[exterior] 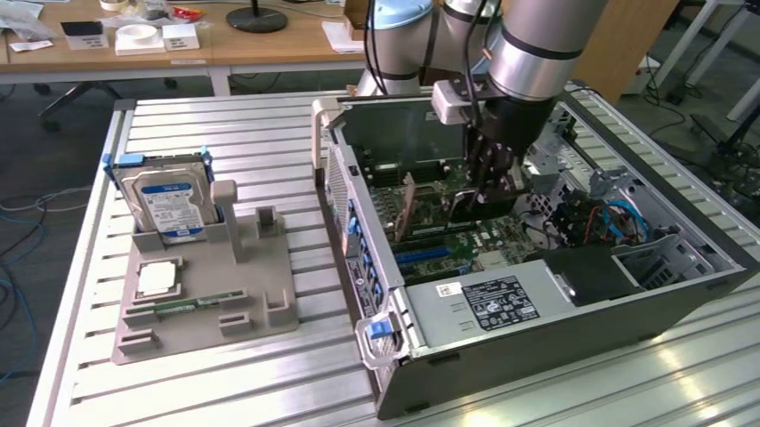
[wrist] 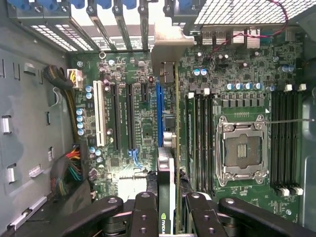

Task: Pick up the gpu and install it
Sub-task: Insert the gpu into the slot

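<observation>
At centre right of the exterior view, the gripper [exterior: 490,181] reaches into the open case [exterior: 665,294], fingers partly closed on the gpu [wrist: 167,168], held edge-on over the motherboard [wrist: 133,123] by its blue slot [wrist: 159,108].

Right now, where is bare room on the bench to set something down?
Bare slats lie between the grey holder and the computer case, and along the table at its near edge. Crowded inside the case, around the held gpu.
</observation>
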`<state>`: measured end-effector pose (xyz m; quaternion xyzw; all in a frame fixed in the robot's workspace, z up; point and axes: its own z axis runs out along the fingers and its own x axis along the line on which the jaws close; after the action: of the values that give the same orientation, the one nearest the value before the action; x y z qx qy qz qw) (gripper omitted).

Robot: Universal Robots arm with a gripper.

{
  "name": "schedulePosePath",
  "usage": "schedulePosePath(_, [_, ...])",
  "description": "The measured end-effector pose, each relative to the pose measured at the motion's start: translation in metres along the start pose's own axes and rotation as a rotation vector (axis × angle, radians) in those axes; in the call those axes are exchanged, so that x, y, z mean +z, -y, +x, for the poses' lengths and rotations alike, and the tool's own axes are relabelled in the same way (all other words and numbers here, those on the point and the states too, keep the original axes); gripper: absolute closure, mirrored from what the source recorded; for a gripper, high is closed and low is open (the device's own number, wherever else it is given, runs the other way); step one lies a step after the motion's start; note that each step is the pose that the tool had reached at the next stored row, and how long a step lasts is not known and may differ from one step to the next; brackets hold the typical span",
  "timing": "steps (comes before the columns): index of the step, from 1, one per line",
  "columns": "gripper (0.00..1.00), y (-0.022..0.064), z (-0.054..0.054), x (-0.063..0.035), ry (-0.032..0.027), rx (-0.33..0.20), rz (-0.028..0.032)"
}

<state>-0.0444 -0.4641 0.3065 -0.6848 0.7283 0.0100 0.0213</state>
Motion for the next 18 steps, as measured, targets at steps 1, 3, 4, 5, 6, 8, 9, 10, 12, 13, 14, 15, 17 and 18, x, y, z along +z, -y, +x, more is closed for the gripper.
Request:
schedulePosePath(1, [0.73,-0.0005,0.000,0.0004,0.0000,0.000,0.0000])
schedulePosePath(3, [0.73,-0.0018,0.001,0.0019,0.0002,0.000,0.0001])
schedulePosePath(4, [0.73,-0.0028,0.001,0.0029,0.0002,0.000,0.0000])
schedulePosePath(5, [0.73,-0.0039,0.001,0.0040,0.0001,0.000,0.0000])
schedulePosePath(6, [0.73,-0.0048,0.001,0.0050,0.0001,0.000,0.0000])
schedulePosePath(8, [0.73,-0.0067,0.002,0.0066,0.0001,0.000,0.0000])
schedulePosePath(9, [0.73,-0.0073,0.002,0.0072,0.0000,0.000,0.0000])
schedulePosePath(10, [0.73,-0.0078,0.002,0.0080,0.0002,0.000,0.0000])
schedulePosePath(12, [0.73,-0.0089,0.003,0.0098,0.0002,0.000,0.0000])
schedulePosePath(13, [0.73,-0.0095,0.003,0.0108,0.0001,0.000,0.0000])
schedulePosePath(14, [0.73,-0.0100,0.003,0.0118,0.0001,0.000,0.0000])
schedulePosePath(15, [0.73,-0.0105,0.003,0.0129,0.0002,0.000,0.0001])
schedulePosePath(17, [0.73,-0.0115,0.003,0.0145,0.0000,0.000,0.0000])
schedulePosePath(18, [0.73,-0.0121,0.003,0.0155,0.0001,0.000,0.0000])
